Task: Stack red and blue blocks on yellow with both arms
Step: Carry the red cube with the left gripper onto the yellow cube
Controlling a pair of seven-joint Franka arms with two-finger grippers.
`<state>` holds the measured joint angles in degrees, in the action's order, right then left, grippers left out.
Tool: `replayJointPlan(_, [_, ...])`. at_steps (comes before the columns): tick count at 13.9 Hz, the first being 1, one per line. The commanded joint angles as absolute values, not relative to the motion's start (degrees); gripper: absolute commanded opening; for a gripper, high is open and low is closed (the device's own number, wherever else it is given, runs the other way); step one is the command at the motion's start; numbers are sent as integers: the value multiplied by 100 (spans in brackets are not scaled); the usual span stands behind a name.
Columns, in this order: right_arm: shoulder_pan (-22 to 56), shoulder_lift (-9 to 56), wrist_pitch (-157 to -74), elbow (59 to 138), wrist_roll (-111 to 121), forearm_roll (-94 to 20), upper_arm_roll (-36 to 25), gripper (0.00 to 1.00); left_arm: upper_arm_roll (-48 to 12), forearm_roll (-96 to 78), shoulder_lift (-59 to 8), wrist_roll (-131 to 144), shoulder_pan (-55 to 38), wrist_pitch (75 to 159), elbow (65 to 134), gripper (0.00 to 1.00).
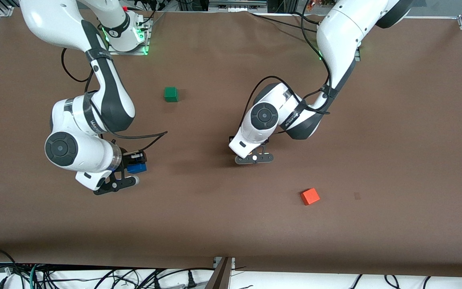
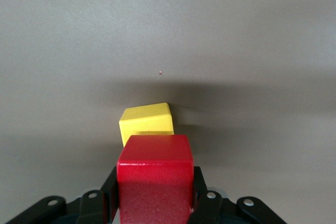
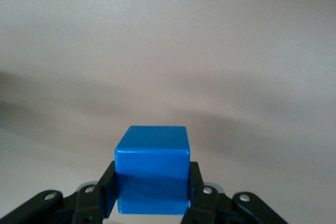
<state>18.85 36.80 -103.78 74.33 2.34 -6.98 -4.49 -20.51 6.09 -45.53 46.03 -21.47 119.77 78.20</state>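
Note:
My left gripper (image 1: 254, 157) hangs low over the middle of the table and is shut on the red block (image 2: 155, 174). Its fingers (image 2: 202, 195) press on two opposite sides of the block. The yellow cube (image 2: 147, 121) lies on the table just ahead of the red block, which is above and short of it. The left wrist hides both cubes in the front view. My right gripper (image 1: 131, 170) is shut on the blue block (image 1: 137, 167) and holds it over the table toward the right arm's end. The blue block also shows in the right wrist view (image 3: 152, 174).
A green cube (image 1: 171, 94) sits on the brown table (image 1: 395, 140), farther from the front camera than both grippers. An orange cube (image 1: 310, 196) lies nearer to the front camera than the left gripper, toward the left arm's end.

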Motion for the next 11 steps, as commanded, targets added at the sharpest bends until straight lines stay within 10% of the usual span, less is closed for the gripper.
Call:
replayJointPlan(1, [1925,3674,-10353,7339,10,-773,-457,16,-1986,895,-4623,4728,-2224,11918,7699,0])
replayJointPlan(7, [2013,3683,-10406,7339,-79,-738,-457,17,-1969,1099,-4746,5019,-2347,11927,7682,10])
replayJointPlan(8, [2021,3683,-10406,7339,-166,-730,-457,17,-1943,1090,-4746,5019,-2329,11927,7673,77])
replayJointPlan(9, [2030,3683,-10406,7339,-254,-721,-448,17,-1908,1064,-4720,5019,-2312,11927,7638,100])
replayJointPlan(11, [2109,3683,-10398,7339,-281,-721,-457,17,-1916,1011,-4606,5027,-2242,11770,7358,100])
